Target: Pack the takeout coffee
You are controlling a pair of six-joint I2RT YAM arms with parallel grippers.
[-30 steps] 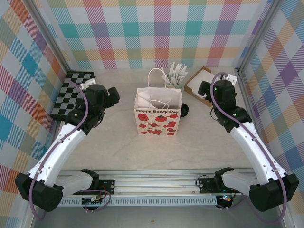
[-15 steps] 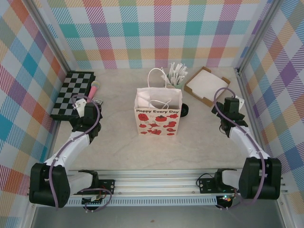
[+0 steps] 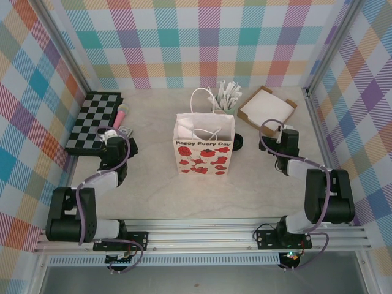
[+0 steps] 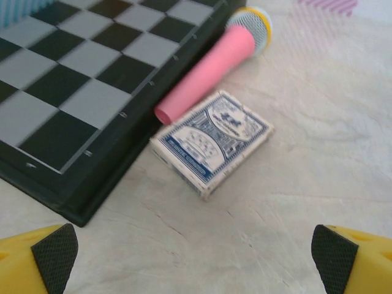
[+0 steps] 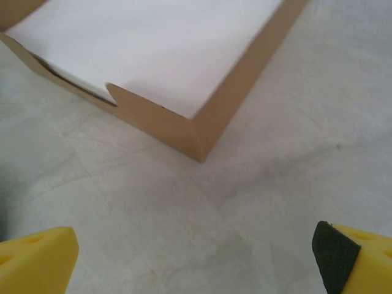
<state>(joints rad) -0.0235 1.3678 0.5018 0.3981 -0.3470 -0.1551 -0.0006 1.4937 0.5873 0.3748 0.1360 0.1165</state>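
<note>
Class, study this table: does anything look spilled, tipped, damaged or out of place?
Nothing stands out. The paper bag stands upright and open. The takeout coffee sits beside it, not yet packed. The pink microphone simply lies along the edge of the chessboard.

The takeout coffee (image 3: 237, 142) is sitting on the surface (image 3: 184, 196) just beside the paper bag's (image 3: 204, 156) right side, showing its round black lid.
</note>
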